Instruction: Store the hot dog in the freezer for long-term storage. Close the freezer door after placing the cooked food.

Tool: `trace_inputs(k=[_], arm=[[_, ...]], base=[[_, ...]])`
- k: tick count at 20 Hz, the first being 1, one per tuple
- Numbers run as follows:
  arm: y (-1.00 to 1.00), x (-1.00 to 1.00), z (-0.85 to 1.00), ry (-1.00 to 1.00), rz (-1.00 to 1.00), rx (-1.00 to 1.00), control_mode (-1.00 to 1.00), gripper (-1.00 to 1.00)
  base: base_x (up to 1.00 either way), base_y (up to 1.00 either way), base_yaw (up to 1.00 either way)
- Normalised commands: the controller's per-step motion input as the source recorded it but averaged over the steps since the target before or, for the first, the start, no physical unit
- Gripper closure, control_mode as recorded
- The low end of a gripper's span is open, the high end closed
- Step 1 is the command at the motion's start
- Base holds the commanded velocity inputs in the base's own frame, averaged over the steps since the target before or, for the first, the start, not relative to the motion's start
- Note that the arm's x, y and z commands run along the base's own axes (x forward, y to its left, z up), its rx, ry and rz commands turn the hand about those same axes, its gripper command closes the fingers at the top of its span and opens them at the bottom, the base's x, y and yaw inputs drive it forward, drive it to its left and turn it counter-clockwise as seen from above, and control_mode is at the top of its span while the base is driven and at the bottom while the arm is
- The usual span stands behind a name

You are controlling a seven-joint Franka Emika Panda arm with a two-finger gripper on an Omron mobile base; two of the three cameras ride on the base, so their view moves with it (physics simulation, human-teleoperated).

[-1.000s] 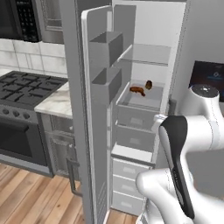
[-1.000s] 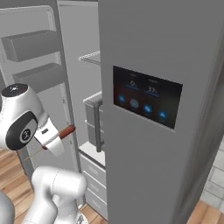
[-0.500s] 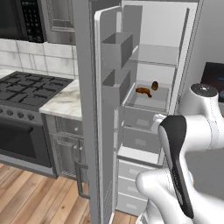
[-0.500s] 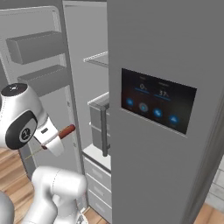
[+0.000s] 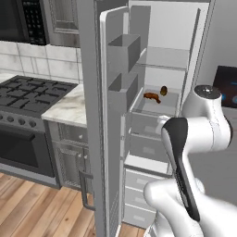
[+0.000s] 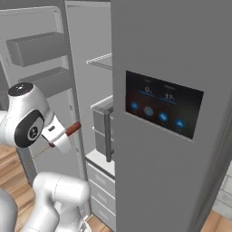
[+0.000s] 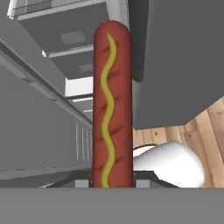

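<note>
Carrying the hot dog (image 7: 112, 105) is the step in hand: the gripper (image 7: 112, 183) is clamped on its lower end, so the sausage stands straight out past the fingertips. The hand sits outside the freezer (image 5: 162, 55), whose white shelves lie ahead of it and higher, with the open freezer door (image 5: 113, 115) close alongside. Next, I judge, I must lift and reach forward onto a shelf, let go, back out, then swing that door shut.

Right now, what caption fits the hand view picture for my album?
Gripper shut on a long red hot dog with a wavy yellow mustard line, wooden floor beyond.
</note>
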Motion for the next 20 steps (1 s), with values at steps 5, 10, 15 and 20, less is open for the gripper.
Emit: trace_inputs(k=[5,10,15,20], arm=[[-0.10,0.79,-0.34,-0.09,0.00,-0.14,-1.00,1.00],[-0.05,0.72,-0.37,-0.09,0.00,-0.11,-1.00,1.00],[-0.02,0.67,0.00,-0.01,0.02,0.00,-1.00,1.00],[-0.13,0.81,0.00,0.04,0.00,0.00,-1.00,1.00]], base=[[0.00,0.00,0.00],[0.00,0.00,0.00],[0.00,0.00,0.00],[0.00,0.00,0.00]])
